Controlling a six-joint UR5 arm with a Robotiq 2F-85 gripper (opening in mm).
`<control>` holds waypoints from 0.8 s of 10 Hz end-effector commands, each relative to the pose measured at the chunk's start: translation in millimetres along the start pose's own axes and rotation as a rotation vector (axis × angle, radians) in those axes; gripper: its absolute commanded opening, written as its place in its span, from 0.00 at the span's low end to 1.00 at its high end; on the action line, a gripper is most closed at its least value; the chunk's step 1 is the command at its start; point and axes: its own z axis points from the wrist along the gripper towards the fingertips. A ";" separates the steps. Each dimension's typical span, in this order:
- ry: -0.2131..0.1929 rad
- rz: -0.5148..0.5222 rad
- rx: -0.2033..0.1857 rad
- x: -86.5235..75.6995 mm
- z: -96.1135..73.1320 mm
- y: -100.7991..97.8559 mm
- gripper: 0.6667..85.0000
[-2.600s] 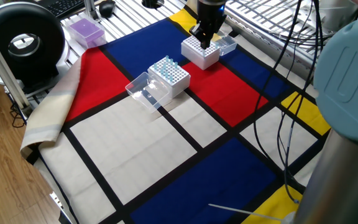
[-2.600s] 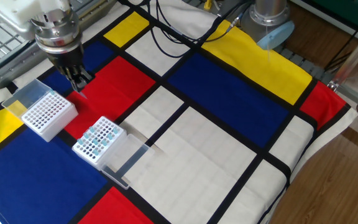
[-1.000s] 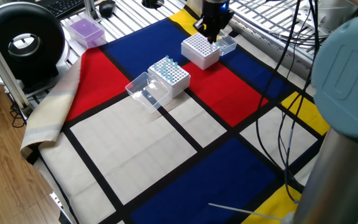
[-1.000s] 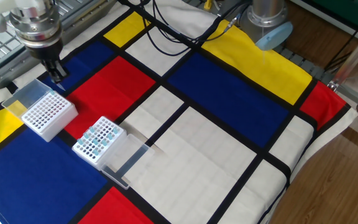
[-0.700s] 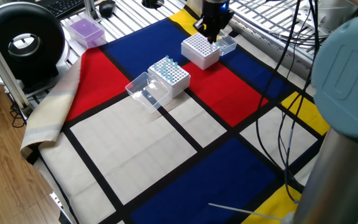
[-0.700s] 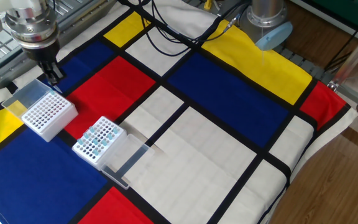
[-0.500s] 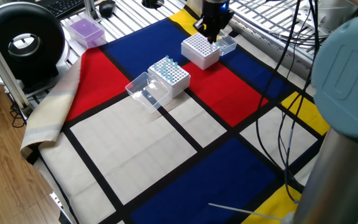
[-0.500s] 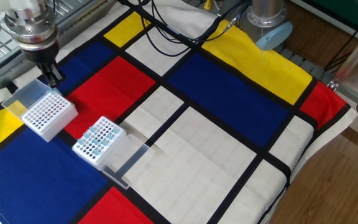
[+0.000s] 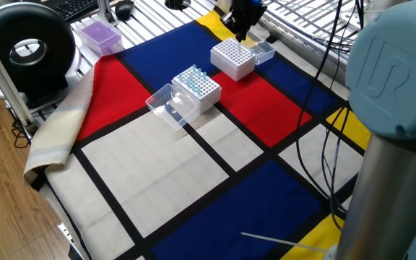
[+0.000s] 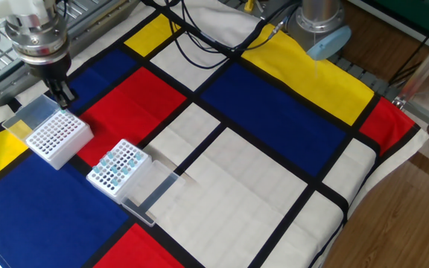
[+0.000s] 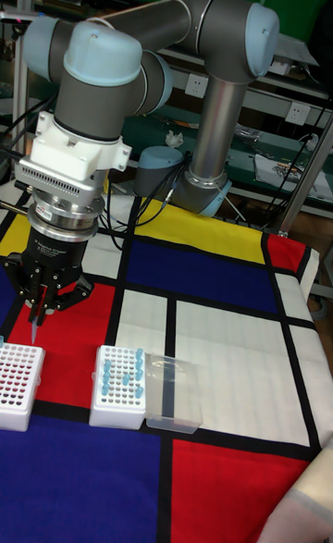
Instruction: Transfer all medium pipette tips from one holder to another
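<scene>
Two white racks stand side by side on the cloth. The nearer rack holds several pale blue medium pipette tips. The other rack shows bare holes but for one pale blue tip. My gripper hangs just above the far edge of that nearly bare rack. Its fingers are pinched together, and in the tall fixed view one slender tip points down from between them.
A clear lid lies open beside the tip-filled rack, and another clear lid sits behind the nearly bare rack. A purple box and a black round device stand off the cloth. Cables trail across the far side.
Since 2.6 s ago the gripper has swung from over the red field to the far edge of the nearly bare rack. In the last half second it has dipped only slightly.
</scene>
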 end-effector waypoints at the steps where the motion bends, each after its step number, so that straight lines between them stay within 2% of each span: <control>1: -0.008 0.010 -0.012 -3.6 2.3 6.8 0.05; 8: -0.021 0.003 -0.011 -12.3 12.9 6.5 0.04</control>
